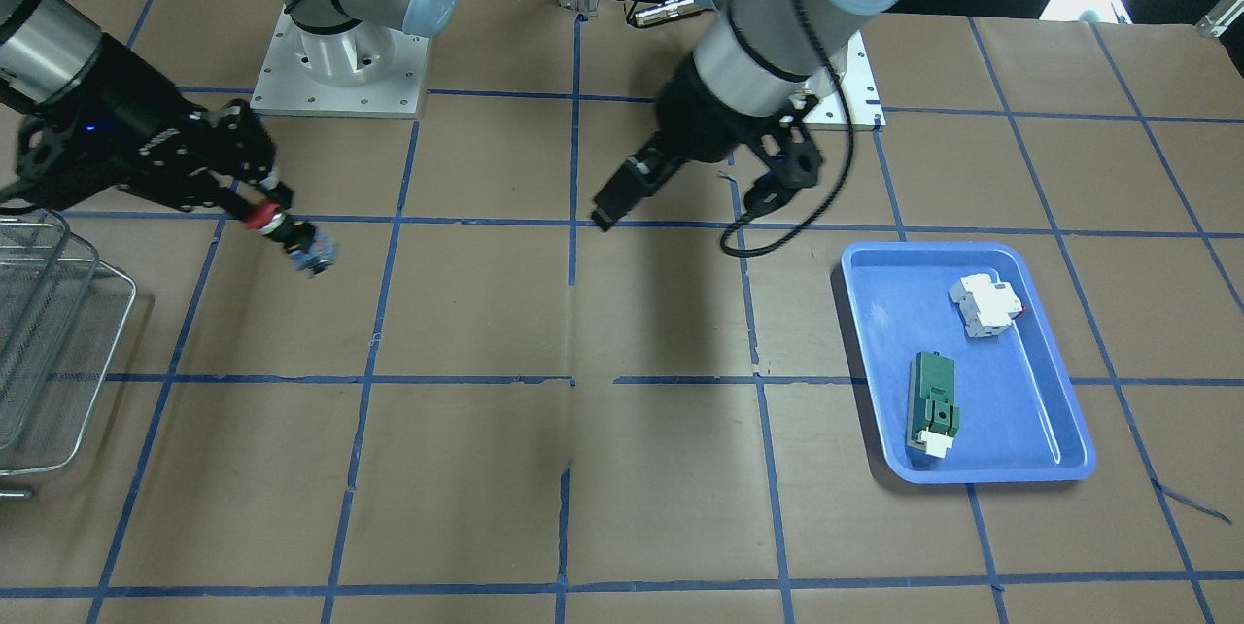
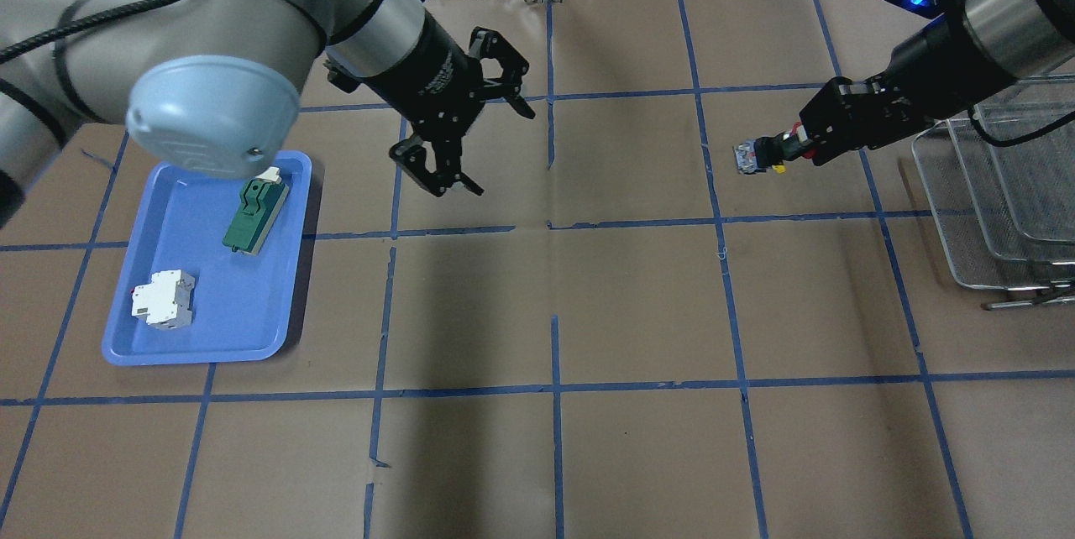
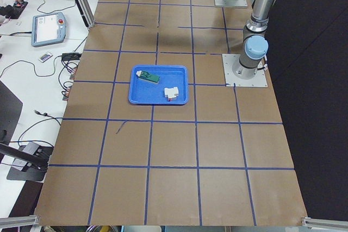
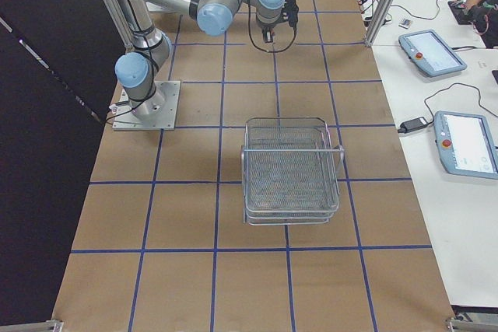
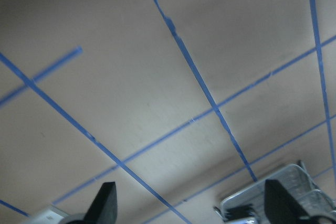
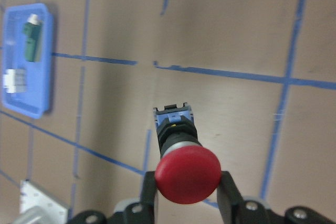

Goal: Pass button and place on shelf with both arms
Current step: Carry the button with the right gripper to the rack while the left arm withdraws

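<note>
My right gripper (image 2: pixel 798 144) is shut on the button (image 2: pixel 760 154), held sideways above the table with its dark body pointing toward the middle. In the right wrist view the red cap (image 6: pixel 187 176) sits between the fingers (image 6: pixel 226 190). In the front view the button (image 1: pixel 292 237) sticks out of the right gripper (image 1: pixel 255 208). The wire shelf (image 2: pixel 991 211) stands at the table's right end, beside that arm. My left gripper (image 2: pixel 504 151) is open and empty, hovering near the table's middle; its fingertips (image 5: pixel 105 203) show spread apart.
A blue tray (image 2: pixel 193 350) on my left holds a white breaker (image 2: pixel 164 300) and a green block (image 2: pixel 256 216). Both arm bases are bolted to the back of the table (image 1: pixel 340 60). The shelf also shows in the front view (image 1: pixel 58 332).
</note>
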Controlling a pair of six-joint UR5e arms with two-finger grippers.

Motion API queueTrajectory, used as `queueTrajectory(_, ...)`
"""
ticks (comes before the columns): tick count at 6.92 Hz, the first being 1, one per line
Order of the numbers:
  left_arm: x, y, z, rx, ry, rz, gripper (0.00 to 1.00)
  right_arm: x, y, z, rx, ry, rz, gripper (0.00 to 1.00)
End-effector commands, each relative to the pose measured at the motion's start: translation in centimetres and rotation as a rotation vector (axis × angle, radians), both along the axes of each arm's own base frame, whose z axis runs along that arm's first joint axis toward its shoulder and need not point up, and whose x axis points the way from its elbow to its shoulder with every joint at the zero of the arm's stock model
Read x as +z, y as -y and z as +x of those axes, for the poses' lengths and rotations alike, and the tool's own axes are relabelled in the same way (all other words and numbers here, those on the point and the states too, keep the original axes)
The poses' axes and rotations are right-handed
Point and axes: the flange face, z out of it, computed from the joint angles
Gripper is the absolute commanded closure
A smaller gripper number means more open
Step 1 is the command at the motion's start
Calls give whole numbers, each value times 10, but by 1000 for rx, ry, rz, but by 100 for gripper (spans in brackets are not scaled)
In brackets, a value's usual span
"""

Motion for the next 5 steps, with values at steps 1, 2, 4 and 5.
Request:
queueTrajectory(1, 5, -4, 91, -310, 179, -32, 0, 15, 10, -47, 10, -452, -37, 76)
queueTrajectory(2, 11, -1, 117, -430, 235, -78, 0, 10, 16, -66, 9, -604, 9, 76)
queueTrajectory(4, 21, -2, 138, -675, 319, -127, 0, 1, 24, -141, -100, -656, 49, 76)
queueTrajectory(5, 30, 6, 140, -705, 372, -176, 0, -9, 20, -170, -140, -634, 76, 72)
